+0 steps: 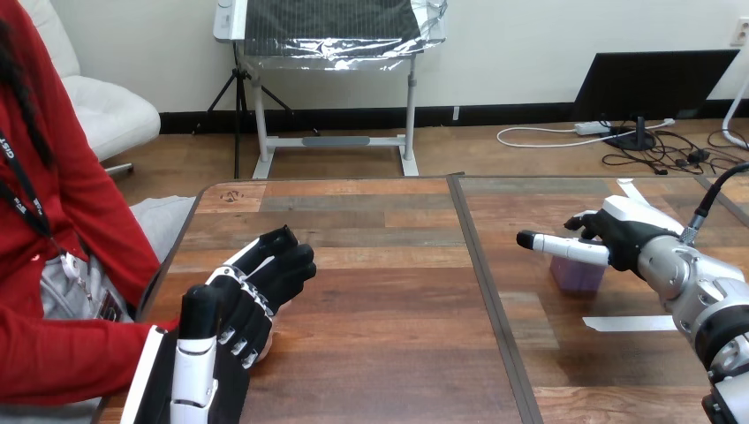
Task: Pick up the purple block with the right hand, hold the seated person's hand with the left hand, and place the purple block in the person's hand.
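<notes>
At a wooden plank table [389,291], the robot's left hand [252,287] sits at the near left corner. Its black-and-white fingers are bent loosely over the person's hand [268,343], which reaches in from a red sleeve [71,358] at the table's left edge. We can make out only a sliver of that hand beneath the bent fingers, low on their right side.

Across the table's centre seam, the right hand [623,234] reaches in from the right edge on its silver forearm. Its fingers [565,248] are stretched out straight and point left, and they grip nothing that we can see.

The small, box-shaped purple block [578,274] stands on the table's right half, directly under those straight fingers. We cannot tell whether the fingers touch its top or pass just above it. The block is well apart from the person's hand, on the other side of the seam.

A strip of white tape [629,323] lies flat on the wood just in front of the block, near the right forearm.
</notes>
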`<state>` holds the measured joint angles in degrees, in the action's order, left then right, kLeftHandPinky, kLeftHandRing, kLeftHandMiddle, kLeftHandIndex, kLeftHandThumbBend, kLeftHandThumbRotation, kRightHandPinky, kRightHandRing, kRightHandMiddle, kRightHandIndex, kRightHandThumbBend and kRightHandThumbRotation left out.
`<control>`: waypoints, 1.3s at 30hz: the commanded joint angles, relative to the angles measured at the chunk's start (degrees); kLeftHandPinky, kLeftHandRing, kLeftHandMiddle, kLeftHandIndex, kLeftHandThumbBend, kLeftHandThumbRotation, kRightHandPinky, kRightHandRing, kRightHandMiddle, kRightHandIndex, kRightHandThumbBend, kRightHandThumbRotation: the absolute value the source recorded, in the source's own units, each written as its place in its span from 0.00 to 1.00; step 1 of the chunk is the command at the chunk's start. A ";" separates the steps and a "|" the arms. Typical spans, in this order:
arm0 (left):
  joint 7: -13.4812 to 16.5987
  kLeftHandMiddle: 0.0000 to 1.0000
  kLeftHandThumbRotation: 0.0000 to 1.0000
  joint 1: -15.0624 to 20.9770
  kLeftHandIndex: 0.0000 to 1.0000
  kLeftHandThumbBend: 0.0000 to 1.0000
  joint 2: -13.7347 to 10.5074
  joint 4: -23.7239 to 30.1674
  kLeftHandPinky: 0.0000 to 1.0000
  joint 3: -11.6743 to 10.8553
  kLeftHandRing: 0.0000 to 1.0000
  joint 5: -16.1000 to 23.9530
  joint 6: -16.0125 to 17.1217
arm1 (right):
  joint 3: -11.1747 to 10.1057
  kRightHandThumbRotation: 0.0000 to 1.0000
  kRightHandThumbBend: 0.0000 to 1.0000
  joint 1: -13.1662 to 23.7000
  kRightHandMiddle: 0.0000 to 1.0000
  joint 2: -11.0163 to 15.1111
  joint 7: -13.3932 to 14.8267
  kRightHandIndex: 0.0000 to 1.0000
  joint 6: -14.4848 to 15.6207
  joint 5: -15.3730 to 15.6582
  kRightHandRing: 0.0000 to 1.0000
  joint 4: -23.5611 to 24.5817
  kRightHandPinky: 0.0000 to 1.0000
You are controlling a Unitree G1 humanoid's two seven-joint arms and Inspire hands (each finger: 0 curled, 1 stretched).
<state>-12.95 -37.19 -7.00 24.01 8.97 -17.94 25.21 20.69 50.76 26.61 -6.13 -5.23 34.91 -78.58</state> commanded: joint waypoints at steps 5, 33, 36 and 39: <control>-0.36 0.79 1.00 1.79 0.78 0.54 1.23 1.62 0.86 -0.04 0.81 -1.12 0.28 | 0.82 1.00 0.86 -1.50 0.86 -1.86 -1.61 0.88 -0.34 0.12 0.84 -0.06 0.78; -0.25 0.79 1.00 2.05 0.77 0.54 1.56 1.21 0.87 0.24 0.81 -0.49 0.43 | 0.95 1.00 0.85 -0.34 0.79 -1.11 0.93 0.78 -0.98 0.58 0.76 0.19 0.69; -0.25 0.79 1.00 2.04 0.77 0.54 1.61 1.18 0.87 0.25 0.81 -0.60 0.42 | 0.71 1.00 0.85 -0.24 0.77 -1.06 1.49 0.76 -1.21 0.36 0.75 0.24 0.68; -0.16 0.79 1.00 2.00 0.77 0.53 1.66 1.22 0.87 0.22 0.81 -0.60 0.37 | 0.38 1.00 0.86 -0.20 0.75 -0.97 2.05 0.75 -1.50 0.06 0.72 0.26 0.66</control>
<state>-13.12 -37.17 -6.99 24.00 8.97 -18.25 25.16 20.59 50.76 26.76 -3.87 -6.19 34.94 -78.08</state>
